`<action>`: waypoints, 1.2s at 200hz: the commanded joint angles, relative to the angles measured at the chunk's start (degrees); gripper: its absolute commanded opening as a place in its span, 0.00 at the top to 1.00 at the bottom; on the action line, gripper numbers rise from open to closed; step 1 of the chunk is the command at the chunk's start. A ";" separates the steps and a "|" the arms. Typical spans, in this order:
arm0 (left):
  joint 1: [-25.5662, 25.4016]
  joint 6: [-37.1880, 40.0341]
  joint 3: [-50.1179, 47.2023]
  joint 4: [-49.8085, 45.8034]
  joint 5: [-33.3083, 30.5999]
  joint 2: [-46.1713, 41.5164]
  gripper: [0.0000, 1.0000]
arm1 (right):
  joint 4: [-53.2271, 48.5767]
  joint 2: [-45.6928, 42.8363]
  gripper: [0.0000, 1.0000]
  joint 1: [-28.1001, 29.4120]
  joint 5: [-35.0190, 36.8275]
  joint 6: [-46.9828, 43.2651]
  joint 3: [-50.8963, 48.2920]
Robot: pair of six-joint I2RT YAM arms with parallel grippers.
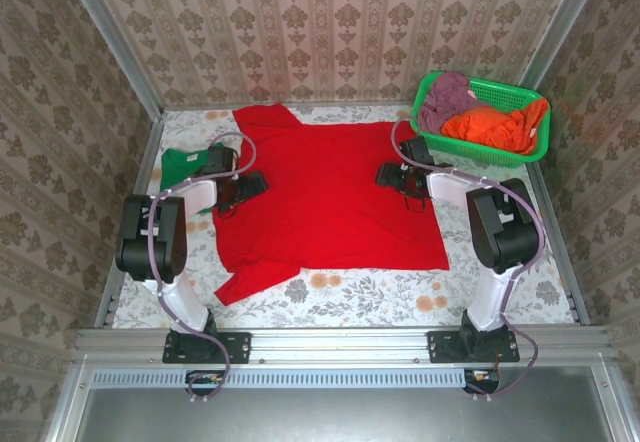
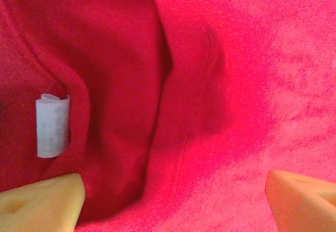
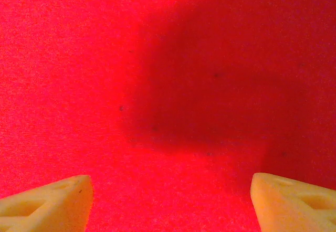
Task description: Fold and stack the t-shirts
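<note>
Item: red t-shirt (image 1: pixel 330 192), plain, spread flat in one layer at the middle of the table (image 1: pixel 400 297).
Clock: read from above, 12 at the far wall.
Long axis: runs 9 to 3; collar end at 9, hem end at 3.
Sleeves: far sleeve (image 1: pixel 262 119) points to 11, near sleeve (image 1: pixel 245 284) to 7.
Surface: mostly smooth; in the left wrist view a soft ridge crosses the cloth (image 2: pixel 252 85) beside a white neck label (image 2: pixel 52 125).
Left gripper (image 1: pixel 245 184): over the collar end at 9. Its pale foam fingertips (image 2: pixel 44 203) stand wide apart just above the cloth with nothing between them.
Right gripper (image 1: pixel 395 175): over the hem end at 3. Its fingertips (image 3: pixel 294 200) are spread apart over flat red cloth (image 3: pixel 157 59), nothing clamped.
Governing relation: each arm sits at its own end of the long axis with the cloth directly below its jaws. The left arm is nearer the collar, the right nearer the hem.
Judgement: folding looks not yet begun. The next grasp probably needs both arms pinching at matching points.
Second item: green t-shirt (image 1: pixel 180 167), at 9 off the red one, partly hidden by the left arm.
Adjacent: green mesh basket (image 1: pixel 500 90) at 2, close beside the red shirt, holding a purple garment (image 1: pixel 445 97) and an orange garment (image 1: pixel 500 127).
</note>
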 commanded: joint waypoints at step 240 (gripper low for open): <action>-20.18 -21.44 -29.47 -47.08 -5.36 -58.20 0.13 | -3.89 -32.15 0.16 -1.00 -3.74 -3.10 -21.01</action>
